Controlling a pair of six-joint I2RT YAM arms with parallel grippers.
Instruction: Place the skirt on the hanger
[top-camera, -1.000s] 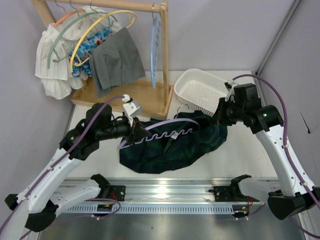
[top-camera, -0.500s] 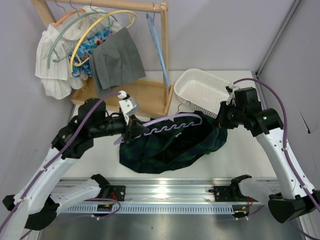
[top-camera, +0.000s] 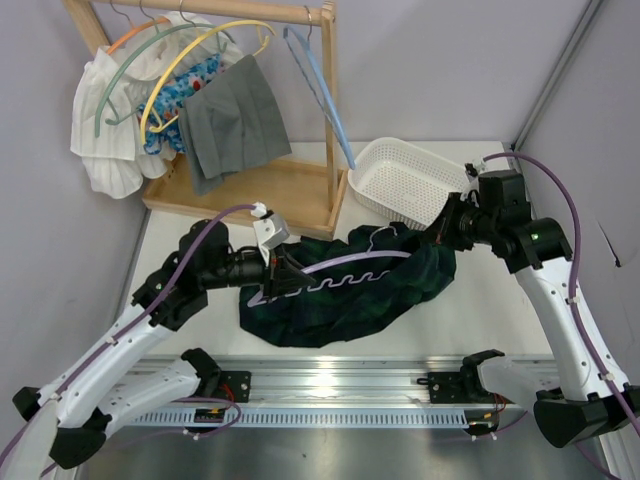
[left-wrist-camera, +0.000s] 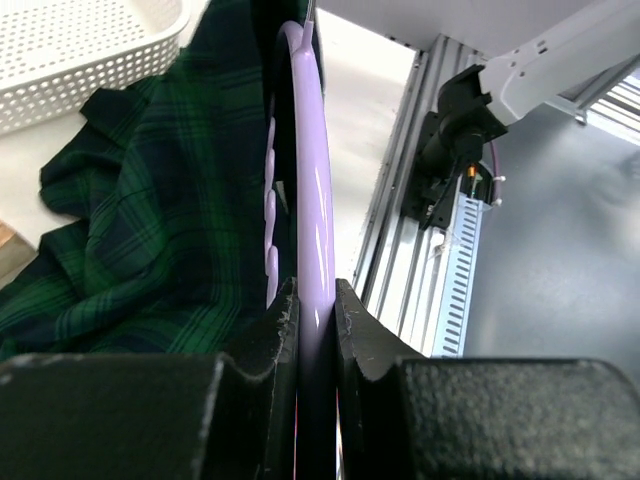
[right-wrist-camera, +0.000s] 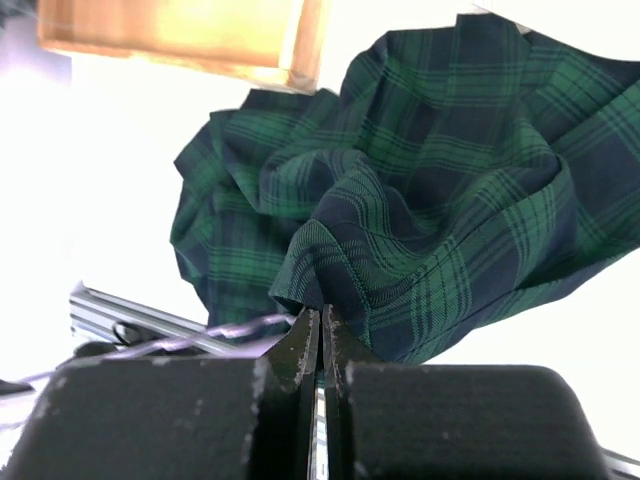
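Skirt (top-camera: 350, 295) is bunched on the table, just beside the near rim of the white basket (top-camera: 400, 180).

Left gripper (top-camera: 283, 272) is clamped on one end of the hanger (top-camera: 345, 264). In the left wrist view both fingers (left-wrist-camera: 282, 325) are pressed against the lavender bar. From this grip the hanger is extended toward the basket over the plaid fabric, with its scalloped bar against the cloth and its hook close to the basket's near rim.

Right gripper (top-camera: 440, 232), at the basket's near right corner, is pinched on a fold of the skirt's edge, and the fabric is drawn to a peak at the fingertips.

Whether the hanger's far end is inside the skirt cannot be told.
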